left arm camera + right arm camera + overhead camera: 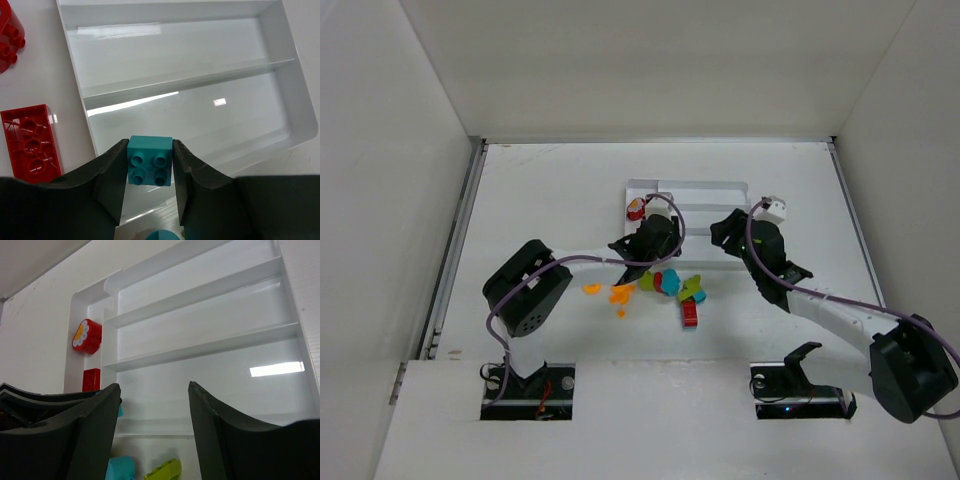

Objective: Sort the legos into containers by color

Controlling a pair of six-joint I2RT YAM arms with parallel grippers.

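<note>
My left gripper (pixel 150 150) is shut on a small teal brick (pixel 150 162), studs facing the camera, held over the nearest long section of the white tray (pixel 280 60). In the top view it (pixel 655 232) sits at the tray's (pixel 730 186) left front. My right gripper (pixel 154 390) is open and empty over the tray's (pixel 210 347) long sections, at the right front in the top view (pixel 728 228). A red brick (pixel 91 379) and a red flower-faced piece (pixel 87 336) lie in the tall narrow section. Orange (pixel 621 294), teal (pixel 669 283), lime (pixel 692 290) and red (pixel 689 314) bricks lie in front of the tray.
The long sections in both wrist views hold nothing. A teal piece (pixel 120 470) and a lime brick (pixel 162 470) lie just outside the tray's near wall. White walls enclose the table on three sides. The two grippers are close together over the tray.
</note>
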